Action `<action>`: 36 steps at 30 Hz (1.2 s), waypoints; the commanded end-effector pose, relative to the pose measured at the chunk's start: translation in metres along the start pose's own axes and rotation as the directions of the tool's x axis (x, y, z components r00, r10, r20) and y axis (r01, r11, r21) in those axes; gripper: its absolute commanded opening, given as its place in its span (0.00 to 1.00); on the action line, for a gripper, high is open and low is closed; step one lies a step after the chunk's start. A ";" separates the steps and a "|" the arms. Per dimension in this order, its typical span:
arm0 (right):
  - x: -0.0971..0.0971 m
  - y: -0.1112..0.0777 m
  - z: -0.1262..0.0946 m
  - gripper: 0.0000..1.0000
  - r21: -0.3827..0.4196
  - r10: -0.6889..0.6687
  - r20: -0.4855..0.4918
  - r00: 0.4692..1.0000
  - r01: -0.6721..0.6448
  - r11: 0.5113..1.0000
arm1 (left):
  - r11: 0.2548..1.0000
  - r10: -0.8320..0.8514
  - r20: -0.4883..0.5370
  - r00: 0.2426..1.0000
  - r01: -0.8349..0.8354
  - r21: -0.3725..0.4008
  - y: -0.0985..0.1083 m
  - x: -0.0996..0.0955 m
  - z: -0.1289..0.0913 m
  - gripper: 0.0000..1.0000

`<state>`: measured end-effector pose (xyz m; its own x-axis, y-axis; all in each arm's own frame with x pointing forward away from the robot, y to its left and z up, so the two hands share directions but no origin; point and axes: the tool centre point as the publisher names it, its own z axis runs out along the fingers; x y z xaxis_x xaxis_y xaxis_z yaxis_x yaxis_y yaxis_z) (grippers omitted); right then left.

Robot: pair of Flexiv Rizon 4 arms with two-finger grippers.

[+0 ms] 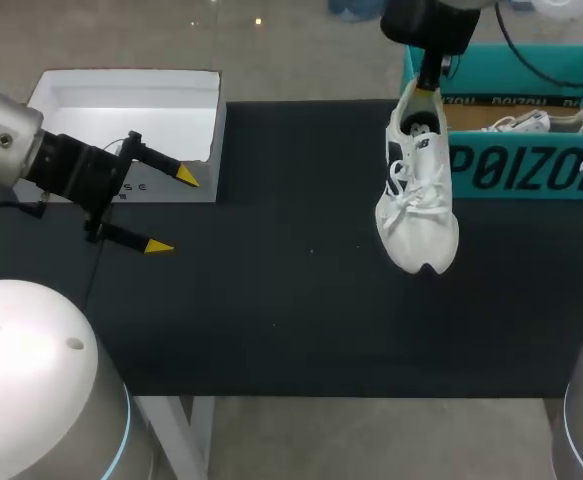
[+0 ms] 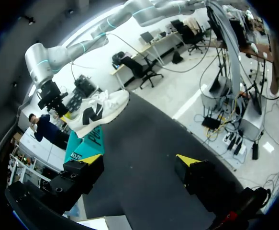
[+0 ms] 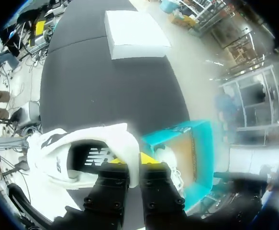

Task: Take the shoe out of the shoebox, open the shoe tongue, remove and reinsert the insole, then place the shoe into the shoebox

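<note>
Your right tool (image 1: 426,92) pinching the heel of a white lace-up sneaker (image 1: 418,200) with black logo, toe hanging over the black bench (image 1: 271,300), your left tool (image 1: 172,211) spread.

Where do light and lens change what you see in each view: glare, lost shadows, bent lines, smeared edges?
Head view: the white box glares, nearly washed out, and the black table shows no shadow of the white shoe. Left wrist view: the table's straight edge bows. Right wrist view: shoe and teal shoebox smear near the right hand.
</note>
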<state>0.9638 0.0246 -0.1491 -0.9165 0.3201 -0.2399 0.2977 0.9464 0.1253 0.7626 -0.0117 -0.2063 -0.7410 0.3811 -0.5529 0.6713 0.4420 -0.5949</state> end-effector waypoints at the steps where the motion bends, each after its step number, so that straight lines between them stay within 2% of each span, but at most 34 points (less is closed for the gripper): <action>1: -0.026 -0.013 -0.010 0.00 0.023 0.167 -0.006 0.986 -0.167 0.986 | 1.000 -0.001 -0.003 1.000 0.001 -0.003 0.000 0.000 -0.001 1.00; 2: -0.031 -0.018 -0.012 0.00 0.007 0.227 -0.008 0.974 -0.227 0.974 | 1.000 -0.001 -0.003 1.000 0.001 -0.003 0.000 0.000 -0.001 1.00; 4: -0.040 -0.027 -0.011 0.00 0.065 0.320 -0.007 0.947 -0.319 0.946 | 1.000 -0.001 -0.003 1.000 0.001 -0.003 0.000 0.000 -0.001 1.00; 5: -0.044 -0.031 -0.011 0.00 0.054 0.359 0.003 0.933 -0.359 0.932 | 1.000 -0.001 -0.003 1.000 0.001 -0.003 0.000 0.000 -0.001 1.00; 7: -0.052 -0.040 -0.008 0.00 0.087 0.421 0.017 0.907 -0.421 0.903 | 1.000 -0.001 -0.003 1.000 0.001 -0.003 0.000 0.000 -0.001 1.00; 11: -0.068 -0.065 -0.006 0.00 0.069 0.551 0.068 0.832 -0.555 0.829 | 1.000 -0.001 -0.003 1.000 0.001 -0.003 0.000 0.000 -0.001 1.00; 13: -0.078 -0.084 -0.007 0.00 0.118 0.599 0.196 0.777 -0.625 0.772 | 1.000 -0.001 -0.003 1.000 0.001 -0.003 0.000 0.000 -0.001 1.00; 14: -0.081 -0.093 -0.010 0.00 0.098 0.614 0.222 0.757 -0.644 0.759 | 1.000 -0.001 -0.003 1.000 0.001 -0.003 0.000 0.000 -0.001 1.00; 36: -0.081 -0.093 -0.010 0.00 0.098 0.614 0.222 0.757 -0.644 0.759 | 1.000 -0.001 -0.003 1.000 0.001 -0.003 0.000 0.000 -0.001 1.00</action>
<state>1.0063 -0.0900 -0.1328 -0.4513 0.8330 -0.3200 0.8420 0.5163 0.1566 0.7626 -0.0116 -0.2064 -0.7411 0.3809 -0.5529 0.6712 0.4422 -0.5950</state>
